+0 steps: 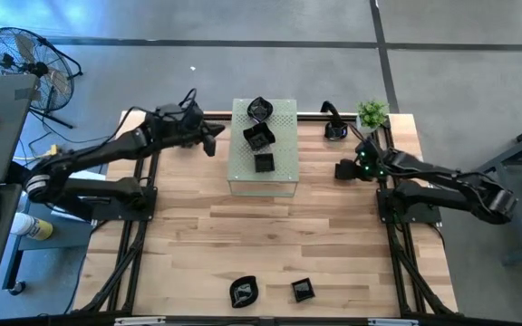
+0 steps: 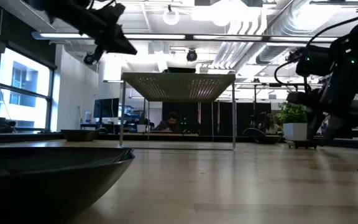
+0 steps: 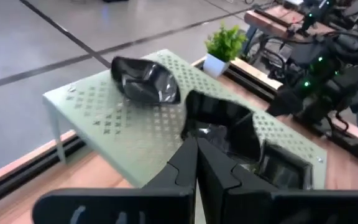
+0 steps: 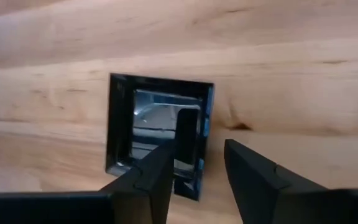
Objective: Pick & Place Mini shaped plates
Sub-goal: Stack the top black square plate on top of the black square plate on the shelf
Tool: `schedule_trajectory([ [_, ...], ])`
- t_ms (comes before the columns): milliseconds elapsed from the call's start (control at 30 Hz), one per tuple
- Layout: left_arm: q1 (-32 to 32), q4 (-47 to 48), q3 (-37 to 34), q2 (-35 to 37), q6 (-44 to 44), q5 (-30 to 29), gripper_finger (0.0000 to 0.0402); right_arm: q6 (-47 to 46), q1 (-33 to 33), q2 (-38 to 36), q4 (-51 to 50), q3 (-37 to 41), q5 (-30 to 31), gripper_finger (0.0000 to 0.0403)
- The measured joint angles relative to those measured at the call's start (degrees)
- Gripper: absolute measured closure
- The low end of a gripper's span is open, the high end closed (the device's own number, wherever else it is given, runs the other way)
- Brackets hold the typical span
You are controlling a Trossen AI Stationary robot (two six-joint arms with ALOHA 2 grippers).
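Three glossy black mini plates point(image 1: 259, 136) lie in a row on top of the pale green perforated stand point(image 1: 284, 149) at the far middle. Two more plates point(image 1: 243, 290) point(image 1: 303, 290) lie near the front edge. My left gripper point(image 1: 212, 140) hovers shut beside the stand's left side, pointing at the plates point(image 3: 145, 81). My right gripper point(image 1: 343, 169) is open, low over the table's right part. It is above a square black plate point(image 4: 157, 140) that lies flat on the wood. One finger is over the plate's hollow, the other outside its rim. My right gripper comes from above, slanting down, with one finger point(image 4: 185, 134) over the inside of the square plate and the other point(image 4: 241, 162) outside its rim point(image 4: 207, 124). I cannot tell whether either finger touches the plate, which lies flat on the table.
A small potted plant point(image 1: 372, 113) and a black object point(image 1: 333, 127) stand at the far right of the table. The stand has thin legs point(image 2: 122, 118), with open space beneath it. Bare wood lies across the table's middle point(image 1: 270, 235). A fan point(image 1: 25, 63) stands on the floor beyond the left side.
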State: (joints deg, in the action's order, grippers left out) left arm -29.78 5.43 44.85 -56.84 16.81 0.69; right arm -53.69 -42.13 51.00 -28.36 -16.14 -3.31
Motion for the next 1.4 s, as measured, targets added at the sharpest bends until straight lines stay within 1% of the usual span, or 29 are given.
schedule_trajectory([
  [100, -0.26, -0.98, -2.60, 1.71, 1.41, 0.02, 0.0401, -0.49, 0.00, 0.02, 3.38, 1.70, -0.23, 0.0281],
  [200, -0.24, -0.96, -3.84, 2.48, 1.70, 0.07, 0.0401, -1.79, 0.00, -0.07, 4.70, 2.77, -0.13, 0.0304],
  [500, -0.24, -1.00, -4.28, 2.70, 1.67, 1.04, 0.0401, -2.47, 0.01, -0.11, 6.19, 3.19, -0.26, 0.0393],
  [567, -0.24, -1.45, -4.28, 2.69, 1.38, 2.18, 0.0401, -2.65, 0.03, -0.47, 6.38, 3.18, -0.48, 0.0397],
  [700, -0.24, -1.72, -4.83, 2.69, 0.28, 2.87, 0.0401, -3.32, 0.04, -1.81, 5.47, 1.57, -0.82, 0.0391],
  [800, -0.24, -6.10, -7.68, 3.55, 0.74, 3.00, 0.0401, -3.25, 0.24, -3.01, 3.24, -1.95, -1.03, 0.0396],
  [900, -0.24, -12.75, -11.64, 5.12, 1.30, 3.54, 0.0401, -2.66, 1.00, -3.92, -0.66, -7.24, -0.70, 0.0399],
  [1067, -0.24, -19.45, -18.18, 7.87, 1.36, 1.91, 0.0401, -4.28, 4.55, -4.02, -10.91, -18.61, 2.82, 0.0391],
  [1167, -0.24, -22.80, -20.85, 9.73, 1.46, -0.04, 0.0401, -8.75, 8.88, -4.01, -14.24, -25.43, 5.98, 0.0391],
  [1233, -0.24, -24.50, -22.13, 10.89, 1.07, -2.13, 0.0401, -11.93, 12.75, -3.36, -14.67, -29.41, 8.91, 0.0392],
  [1300, -0.24, -25.02, -22.75, 11.75, -0.13, -4.29, 0.0401, -14.87, 17.39, -1.68, -14.62, -33.06, 12.27, 0.0393],
  [1400, -0.26, -24.72, -22.88, 11.92, -1.78, -5.40, 0.0401, -19.37, 24.47, 3.26, -14.63, -37.97, 17.20, 0.0393],
])
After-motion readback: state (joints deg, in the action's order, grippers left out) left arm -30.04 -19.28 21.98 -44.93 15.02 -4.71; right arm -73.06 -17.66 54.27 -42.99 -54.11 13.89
